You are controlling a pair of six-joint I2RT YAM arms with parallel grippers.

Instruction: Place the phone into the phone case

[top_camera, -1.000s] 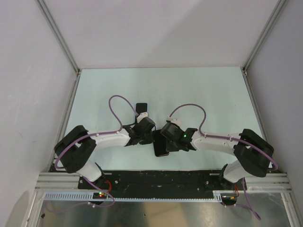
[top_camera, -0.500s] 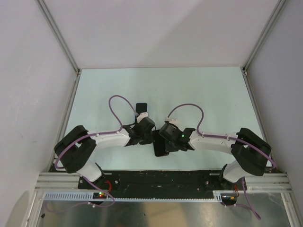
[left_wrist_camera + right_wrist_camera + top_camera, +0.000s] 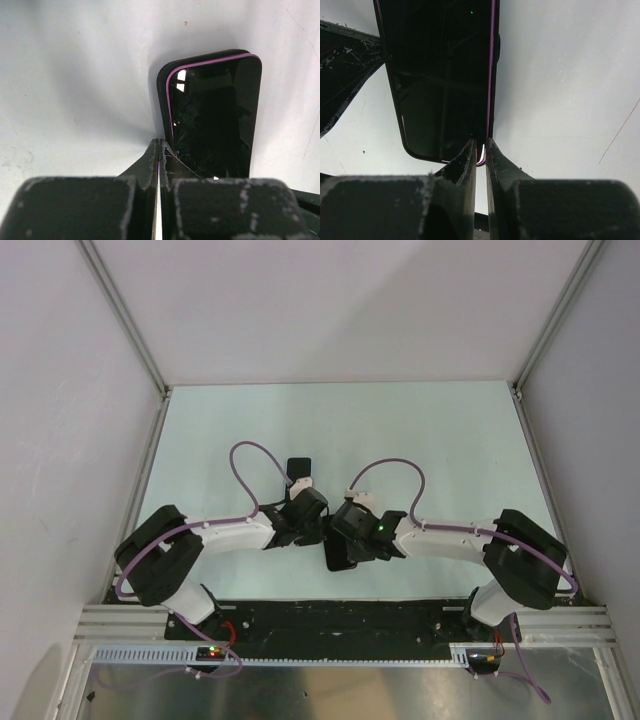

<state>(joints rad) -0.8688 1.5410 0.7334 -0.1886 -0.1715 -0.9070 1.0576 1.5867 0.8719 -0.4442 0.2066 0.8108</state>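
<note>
Two grippers meet over one object at the near centre of the pale green table (image 3: 450, 440); it is a black glossy phone with a thin purple edge (image 3: 215, 120), lying flat with its long axis running near to far, and a black rubbery phone case (image 3: 161, 92) shows as a dark rim around its far end and left side; from that we judge the phone mostly seated, though we cannot tell whether every corner is home. The left gripper (image 3: 160, 147) has its fingers pressed fully together, holding nothing, the joined tips resting at the phone's left edge; the right gripper (image 3: 481, 147) is closed down to a narrow slit at the near right corner, and the purple edge runs into that slit, so we read it as pinching the phone there. What we would worry about: a push on one side alone could rock the opposite corner out of the case; the joined left tips could skid across the slick glass; the right pinch, if it lifts or pulls away without releasing, could peel the rim back or drag the phone out; the case could also slide on the smooth table.
</note>
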